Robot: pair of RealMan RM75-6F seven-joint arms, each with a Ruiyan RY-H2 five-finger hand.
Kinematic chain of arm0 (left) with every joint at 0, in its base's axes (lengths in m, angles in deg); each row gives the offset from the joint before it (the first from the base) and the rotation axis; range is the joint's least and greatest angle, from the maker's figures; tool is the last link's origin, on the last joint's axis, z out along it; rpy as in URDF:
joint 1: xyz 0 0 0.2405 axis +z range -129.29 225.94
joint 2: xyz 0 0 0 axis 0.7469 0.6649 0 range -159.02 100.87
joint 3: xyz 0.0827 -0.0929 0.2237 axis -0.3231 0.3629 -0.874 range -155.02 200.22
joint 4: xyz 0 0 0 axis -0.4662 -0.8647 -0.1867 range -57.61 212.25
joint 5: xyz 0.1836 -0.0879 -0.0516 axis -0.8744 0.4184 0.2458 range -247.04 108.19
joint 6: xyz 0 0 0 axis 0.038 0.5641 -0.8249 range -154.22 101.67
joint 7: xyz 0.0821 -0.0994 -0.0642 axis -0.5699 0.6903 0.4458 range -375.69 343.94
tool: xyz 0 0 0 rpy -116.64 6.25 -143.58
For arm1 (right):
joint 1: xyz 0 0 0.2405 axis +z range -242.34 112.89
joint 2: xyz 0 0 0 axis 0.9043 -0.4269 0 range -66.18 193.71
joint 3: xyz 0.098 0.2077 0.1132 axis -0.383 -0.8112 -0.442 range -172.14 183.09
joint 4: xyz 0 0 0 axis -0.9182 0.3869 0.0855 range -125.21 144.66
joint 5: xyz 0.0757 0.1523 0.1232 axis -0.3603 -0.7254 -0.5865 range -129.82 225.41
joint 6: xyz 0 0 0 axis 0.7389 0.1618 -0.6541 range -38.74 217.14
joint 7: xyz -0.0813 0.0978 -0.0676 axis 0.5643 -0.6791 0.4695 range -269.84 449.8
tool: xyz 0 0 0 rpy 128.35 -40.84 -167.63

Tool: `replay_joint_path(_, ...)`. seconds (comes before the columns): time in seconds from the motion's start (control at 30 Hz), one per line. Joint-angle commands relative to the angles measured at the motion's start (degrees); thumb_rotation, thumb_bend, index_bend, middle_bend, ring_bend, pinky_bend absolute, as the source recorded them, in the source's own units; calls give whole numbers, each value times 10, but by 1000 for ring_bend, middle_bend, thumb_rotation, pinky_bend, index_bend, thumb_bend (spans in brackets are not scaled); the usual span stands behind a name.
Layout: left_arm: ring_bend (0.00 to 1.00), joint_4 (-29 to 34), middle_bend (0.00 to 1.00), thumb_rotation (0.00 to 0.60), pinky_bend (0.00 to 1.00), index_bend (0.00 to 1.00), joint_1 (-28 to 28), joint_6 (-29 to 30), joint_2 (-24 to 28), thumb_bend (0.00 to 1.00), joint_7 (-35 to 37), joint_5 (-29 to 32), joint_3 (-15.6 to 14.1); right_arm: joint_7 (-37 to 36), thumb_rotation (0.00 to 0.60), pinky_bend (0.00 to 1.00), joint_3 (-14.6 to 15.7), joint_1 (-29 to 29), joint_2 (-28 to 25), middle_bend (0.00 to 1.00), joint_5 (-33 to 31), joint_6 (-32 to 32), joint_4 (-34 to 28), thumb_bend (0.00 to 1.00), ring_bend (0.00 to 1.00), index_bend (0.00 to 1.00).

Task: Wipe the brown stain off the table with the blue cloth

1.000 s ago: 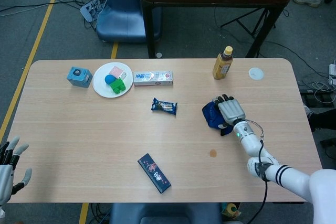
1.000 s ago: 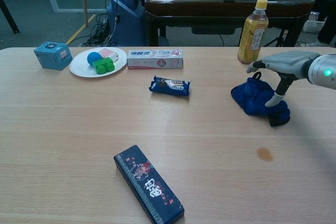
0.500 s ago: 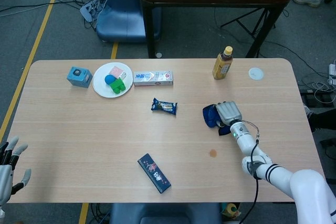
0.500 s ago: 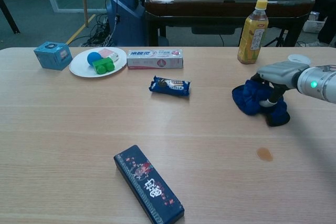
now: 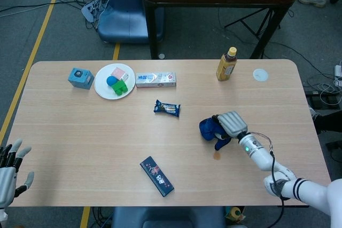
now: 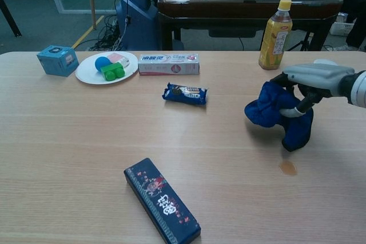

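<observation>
My right hand (image 6: 311, 78) has its fingers (image 6: 298, 108) closed around the blue cloth (image 6: 277, 112), holding it bunched just above the desk (image 6: 86, 141). The brown stain (image 6: 288, 168) sits just beside the cloth's hanging end (nearer me). My left hand (image 5: 9, 172) is held raised near the desk's near corner, fingers spread and holding nothing.

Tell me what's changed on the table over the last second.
The right hand has closed on the blue cloth, lifted it and carried it toward the brown stain, with a corner hanging just above it. The left hand stayed open at the table edge; the other items did not move.
</observation>
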Motion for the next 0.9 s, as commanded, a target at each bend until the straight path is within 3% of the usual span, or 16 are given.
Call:
replay_joint_path(0.03,49,1,0,600,0,188,0,0,0,335,-3,0,1,-23,600,710,35,-22,-23,534,50,-32,-35,636,520,681)
replay_joint_path(0.6,49,-2,0,600,0,190,1,1,0,335,1,-6,-4,-58,600,729,128,-45,-8,557,175,-82,-24,628,548,695)
replay_joint_path(0.73,49,-4,0,600,0,190,0,1,-1,335,5,-8,-4,-44,600,732,128,-44,1,558,177,-76,-7,627,550,696)
replay_joint_path(0.9,49,-5,0,600,0,192,5,8,2,335,11,-8,-4,-24,600,732,103,-39,24,558,155,-66,32,626,551,696)
